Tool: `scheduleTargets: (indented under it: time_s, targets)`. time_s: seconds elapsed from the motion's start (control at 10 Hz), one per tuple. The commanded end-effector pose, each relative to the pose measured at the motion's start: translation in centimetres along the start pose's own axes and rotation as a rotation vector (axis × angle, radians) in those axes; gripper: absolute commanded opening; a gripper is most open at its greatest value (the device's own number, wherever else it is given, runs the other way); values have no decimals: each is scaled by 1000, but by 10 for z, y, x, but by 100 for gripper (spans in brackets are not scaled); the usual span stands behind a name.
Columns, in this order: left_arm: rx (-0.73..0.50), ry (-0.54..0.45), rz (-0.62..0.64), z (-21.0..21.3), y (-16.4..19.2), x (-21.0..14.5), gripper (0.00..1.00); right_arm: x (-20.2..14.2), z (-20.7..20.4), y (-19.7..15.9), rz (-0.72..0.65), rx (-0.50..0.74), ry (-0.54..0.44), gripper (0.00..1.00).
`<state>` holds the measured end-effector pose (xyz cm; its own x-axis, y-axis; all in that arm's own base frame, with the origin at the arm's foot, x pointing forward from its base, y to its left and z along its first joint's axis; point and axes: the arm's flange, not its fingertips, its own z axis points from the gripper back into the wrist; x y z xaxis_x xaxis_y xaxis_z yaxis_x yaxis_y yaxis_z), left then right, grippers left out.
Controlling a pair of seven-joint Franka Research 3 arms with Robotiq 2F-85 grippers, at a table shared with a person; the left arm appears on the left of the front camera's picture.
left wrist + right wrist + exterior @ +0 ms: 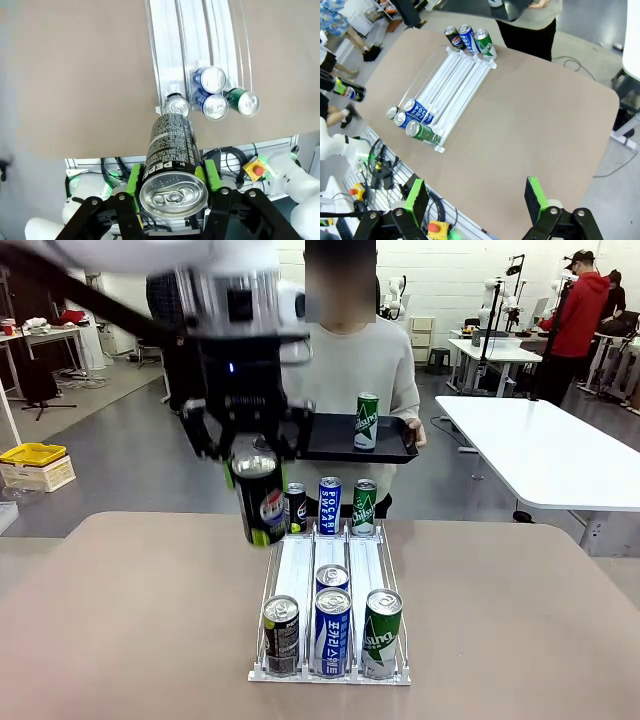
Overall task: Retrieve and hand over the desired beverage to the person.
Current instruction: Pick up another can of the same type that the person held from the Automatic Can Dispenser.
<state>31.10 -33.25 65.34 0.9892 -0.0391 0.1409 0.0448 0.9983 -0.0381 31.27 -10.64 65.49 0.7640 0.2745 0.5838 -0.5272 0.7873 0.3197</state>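
Here the left gripper [250, 455] clamps a Pepsi can [260, 502] above the rack [295, 570]; carry it upright to the person's tray [330, 440]. The right gripper [475, 200] gapes empty.

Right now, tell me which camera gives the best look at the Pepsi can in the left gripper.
The left wrist view: the Pepsi can fills the centre, lid and label clear, clamped between the green pads of the left gripper. The front view shows it partly covered by the gripper. The right wrist view shows it small, at the left edge.

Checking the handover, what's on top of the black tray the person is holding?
One green can stands upright on the tray. The left gripper covers the tray's left end.
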Motion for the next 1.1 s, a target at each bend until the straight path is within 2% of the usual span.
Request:
scheduleTargets:
  time_s: [0.0, 0.3, 0.5, 0.6, 0.7, 1.0]
  targets:
    - [52, -30, 35, 25, -8, 30, 54, 1, -2, 0, 7, 16, -10, 100]
    - [102, -40, 3, 37, 9, 71, 54, 1, -2, 0, 7, 16, -10, 100]
    - [74, -47, -18, 36, 25, 90, 54, 1, -2, 0, 7, 16, -10, 100]
    - [60, -86, 13, 27, 30, 90, 54, 1, -2, 0, 7, 16, -10, 100]
    - [81, -36, 11, 24, 21, 85, 54, 1, -2, 0, 7, 16, -10, 100]
    - [81, -36, 11, 24, 21, 85, 54, 1, -2, 0, 7, 16, -10, 100]
